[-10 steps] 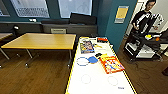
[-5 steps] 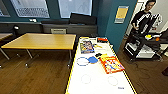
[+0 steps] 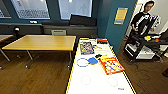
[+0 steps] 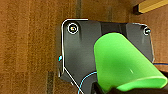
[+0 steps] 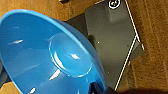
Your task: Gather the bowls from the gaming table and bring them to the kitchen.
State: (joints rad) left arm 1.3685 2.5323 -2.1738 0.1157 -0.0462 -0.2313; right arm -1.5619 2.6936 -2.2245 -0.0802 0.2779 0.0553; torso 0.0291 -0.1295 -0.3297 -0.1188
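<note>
White-topped and yellow-rimmed, the gaming table [image 3: 100, 82] runs lengthwise away from the head camera, with wood-look floor [image 3: 40, 75] on both sides. Near its middle lies one flat bright blue shape [image 3: 93, 60], just beside a circle marked on the top on the side toward the tan wooden table [image 3: 42, 42]. Two more circles are marked nearer the camera. A red-and-yellow game box [image 3: 111, 65] lies just beside the blue shape on the opposite side, and a blue-toned game box [image 3: 86, 47] sits farther along the top. At the far right a person [image 3: 142, 22] stands behind a dark control rig [image 3: 147, 42], next to the teal wall [image 3: 117, 32].

In the right wrist view a blue bowl [image 5: 47, 55] appears large and tilted, its hollow facing the camera, over the robot's dark plate [image 5: 112, 42] and the wooden floor. The bowl's lower rim meets a dark part of the right gripper [image 5: 100, 90] at the frame edge, which appears to grip it; how far the fingers stand apart cannot be told.

In the left wrist view a green cup [image 4: 125, 65] appears large, its rim meeting a dark part of the left gripper [image 4: 110, 90] at the frame edge, which appears to grip it; finger spacing likewise cannot be told. A corner of tan table [image 4: 152, 5] shows above the floor.
</note>
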